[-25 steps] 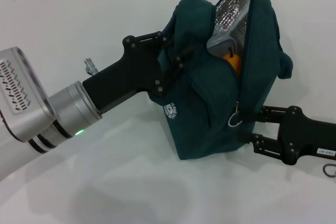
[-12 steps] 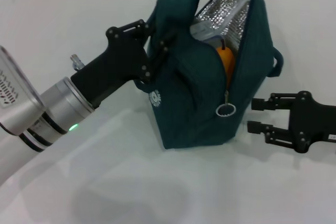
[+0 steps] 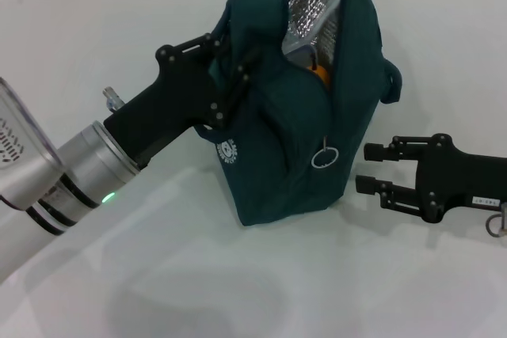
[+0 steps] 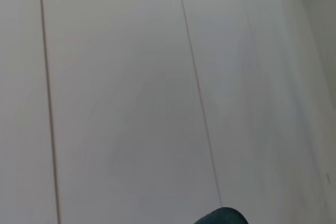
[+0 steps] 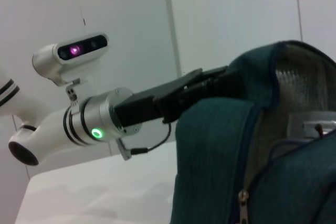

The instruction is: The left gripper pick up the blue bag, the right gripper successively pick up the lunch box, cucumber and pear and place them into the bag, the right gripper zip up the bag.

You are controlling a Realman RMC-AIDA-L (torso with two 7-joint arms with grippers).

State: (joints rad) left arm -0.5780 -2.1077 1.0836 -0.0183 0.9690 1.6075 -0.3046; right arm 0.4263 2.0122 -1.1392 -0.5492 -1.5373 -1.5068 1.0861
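Blue bag (image 3: 293, 116) stands upright on the white table (image 3: 158, 275), gripped at its left handle by the left gripper (image 3: 230, 77), whose fingers are closed on the fabric. Its top gapes open, showing foil lining and the orange pear (image 3: 320, 74) inside, with the zipper ring (image 3: 325, 157) hanging on its near side. Just right of the bag, the right gripper (image 3: 371, 168) rests low with its fingers apart, holding nothing.

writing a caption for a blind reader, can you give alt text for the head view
A dark teal fabric lunch bag with silver foil lining stands partly unzipped on a white table, held at its handle by the left tool. An orange-yellow pear shows inside. The right tool sits open beside the bag's metal ring zipper pull.
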